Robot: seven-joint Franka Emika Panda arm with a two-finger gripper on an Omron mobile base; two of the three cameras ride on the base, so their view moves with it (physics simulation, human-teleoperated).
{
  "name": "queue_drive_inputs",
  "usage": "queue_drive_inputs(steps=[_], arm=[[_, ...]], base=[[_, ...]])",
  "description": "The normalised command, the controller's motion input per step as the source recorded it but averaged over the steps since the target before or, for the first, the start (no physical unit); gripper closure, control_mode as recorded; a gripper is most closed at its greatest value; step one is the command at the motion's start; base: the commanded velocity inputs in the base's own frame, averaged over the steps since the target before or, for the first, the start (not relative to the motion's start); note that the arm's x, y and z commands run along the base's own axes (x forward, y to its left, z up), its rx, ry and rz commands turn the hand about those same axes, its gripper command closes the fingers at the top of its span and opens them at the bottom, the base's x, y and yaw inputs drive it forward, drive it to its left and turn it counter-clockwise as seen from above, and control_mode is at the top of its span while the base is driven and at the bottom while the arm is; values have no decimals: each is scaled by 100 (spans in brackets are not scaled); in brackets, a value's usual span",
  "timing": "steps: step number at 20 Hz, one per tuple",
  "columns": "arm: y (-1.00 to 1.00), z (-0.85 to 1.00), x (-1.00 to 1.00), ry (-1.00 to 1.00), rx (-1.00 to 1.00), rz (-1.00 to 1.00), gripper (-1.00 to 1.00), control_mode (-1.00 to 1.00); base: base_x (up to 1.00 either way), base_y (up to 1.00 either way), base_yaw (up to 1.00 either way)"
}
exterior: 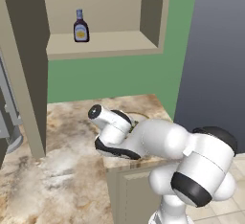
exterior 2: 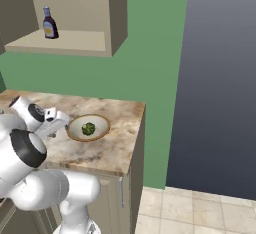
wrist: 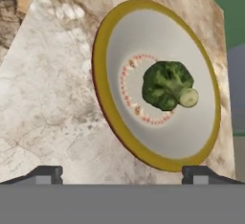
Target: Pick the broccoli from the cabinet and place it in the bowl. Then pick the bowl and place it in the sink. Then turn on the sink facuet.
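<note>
Dark fingertips of the two-finger gripper [wrist: 122, 173] stood spread wide at the bottom of the hand view, holding nothing, apparently poised short of the bowl's near rim for the next pick. Just beyond them, mid-frame, the wide cream bowl with a brown-yellow rim [wrist: 110, 113] sat on the marbled beige counter [wrist: 52, 98]. The dark green broccoli floret [wrist: 167, 85] lay at the bowl's centre. Farther off, upper left of the right base view, the tan wall cabinet [exterior 2: 117, 18] held a dark sauce bottle [exterior 2: 49, 23].

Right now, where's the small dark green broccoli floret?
The dark green broccoli floret lies in the middle of the wide cream bowl with the brown rim, on the marbled stone counter near its right end, just ahead of the open gripper.
</note>
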Motion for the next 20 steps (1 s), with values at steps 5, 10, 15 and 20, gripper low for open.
queue_drive_inputs(steps=[5, 10, 15, 20], arm=[[-1, -19, 0, 13, -18, 0, -100, -100], [-2, -25, 8, 7, -9, 0, -100, -100], [-16, -22, 19, 0, -1, 0, -100, -100], [-16, -12, 21, 0, 0, 0, -100, -100]], base=[[0, 0, 0], [0, 0, 0], [0, 0, 0], [0, 0, 0]])
